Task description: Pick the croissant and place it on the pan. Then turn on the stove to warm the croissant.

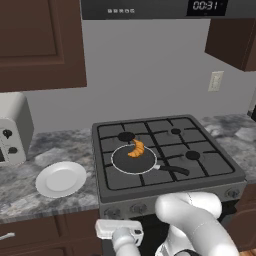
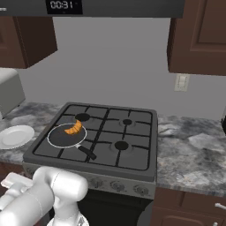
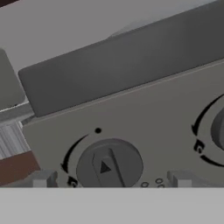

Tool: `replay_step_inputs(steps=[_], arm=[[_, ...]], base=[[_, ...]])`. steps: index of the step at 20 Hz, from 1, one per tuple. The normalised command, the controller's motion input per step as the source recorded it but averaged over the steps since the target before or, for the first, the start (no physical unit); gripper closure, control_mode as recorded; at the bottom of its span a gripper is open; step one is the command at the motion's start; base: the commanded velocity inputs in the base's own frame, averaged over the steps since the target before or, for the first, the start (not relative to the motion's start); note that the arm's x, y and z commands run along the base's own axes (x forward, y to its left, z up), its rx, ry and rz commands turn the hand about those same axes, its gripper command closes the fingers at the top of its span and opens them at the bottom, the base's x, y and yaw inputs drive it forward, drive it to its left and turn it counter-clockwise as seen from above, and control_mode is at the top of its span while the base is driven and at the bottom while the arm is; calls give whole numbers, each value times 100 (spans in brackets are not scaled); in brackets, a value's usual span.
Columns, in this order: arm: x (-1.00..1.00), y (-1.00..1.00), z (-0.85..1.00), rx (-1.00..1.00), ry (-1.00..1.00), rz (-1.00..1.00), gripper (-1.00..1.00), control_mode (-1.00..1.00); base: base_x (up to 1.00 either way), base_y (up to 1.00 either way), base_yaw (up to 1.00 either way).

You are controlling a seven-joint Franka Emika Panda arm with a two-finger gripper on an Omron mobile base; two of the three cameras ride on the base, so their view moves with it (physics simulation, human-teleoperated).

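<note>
On the pan [image 1: 131, 161], over the front-left burner of the stove [image 1: 165, 150], the croissant [image 1: 136, 148] already lay, toward the far side of the pan's floor, so we judged that placing was done and that only lighting the burner remained. Dead ahead of the gripper [image 3: 112, 180] sat a round knob [image 3: 109, 166] on the stove's front panel, centred between the two fingertips [image 3: 43, 179], which stood wide apart on either side of it and held nothing. Its raised grip bar ran roughly up and down the hand view, leaning a little, so we reckoned the fingers would need to straddle that bar before any turn. A second knob [image 3: 218, 129] showed at that view's right edge, well clear of the fingers.

From the left base view we saw the hand low in front of the panel's left end; the right base view had the arm across that corner. Whether the fingers were touching the knob, we could not tell.
</note>
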Motion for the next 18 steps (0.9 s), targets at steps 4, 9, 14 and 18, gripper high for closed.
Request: replay_step_inputs(steps=[4,9,14,18], arm=[[4,-1,-5,-1,0,-1,-100,-100],[38,-3,-30,-9,0,0,-100,-100],[10,-1,-3,-1,0,0,-100,-100],[4,4,-6,-4,0,0,-100,-100]], base=[[0,0,0],[0,0,0],[0,0,0],[0,0,0]])
